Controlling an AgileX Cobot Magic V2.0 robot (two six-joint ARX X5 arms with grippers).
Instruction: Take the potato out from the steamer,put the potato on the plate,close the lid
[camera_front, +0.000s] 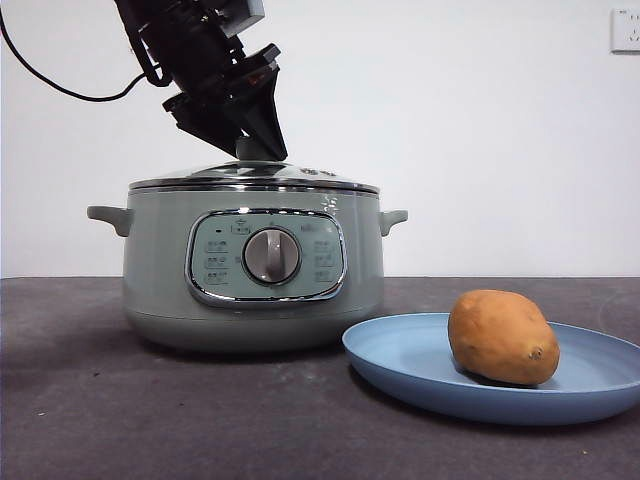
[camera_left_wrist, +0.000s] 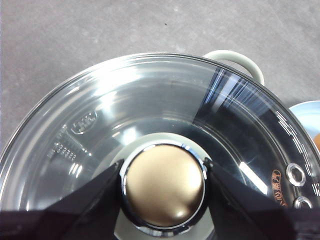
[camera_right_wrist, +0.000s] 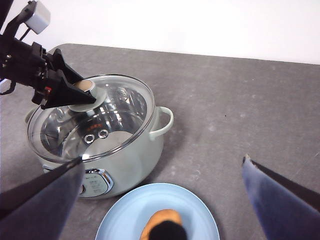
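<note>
The sage-green steamer (camera_front: 160, 270) stands on the dark table with the glass lid (camera_front: 250, 175) sitting flat on its rim. My left gripper (camera_front: 258, 148) comes down from the upper left and is shut on the lid's knob (camera_left_wrist: 164, 186), one jaw on each side. The right wrist view shows the same grip on the lid (camera_right_wrist: 125, 105). The orange-brown potato (camera_front: 503, 337) lies on the light-blue plate (camera_front: 400, 360), to the right of the steamer and nearer the front. My right gripper (camera_right_wrist: 162, 161) is open and empty, high above the plate (camera_right_wrist: 125, 220).
The steamer's side handle (camera_left_wrist: 240, 60) sticks out toward the plate. The lid has two small steam holes (camera_right_wrist: 96, 136). A black cable (camera_front: 60, 88) hangs from the left arm. A wall socket (camera_front: 626, 30) is at the far upper right.
</note>
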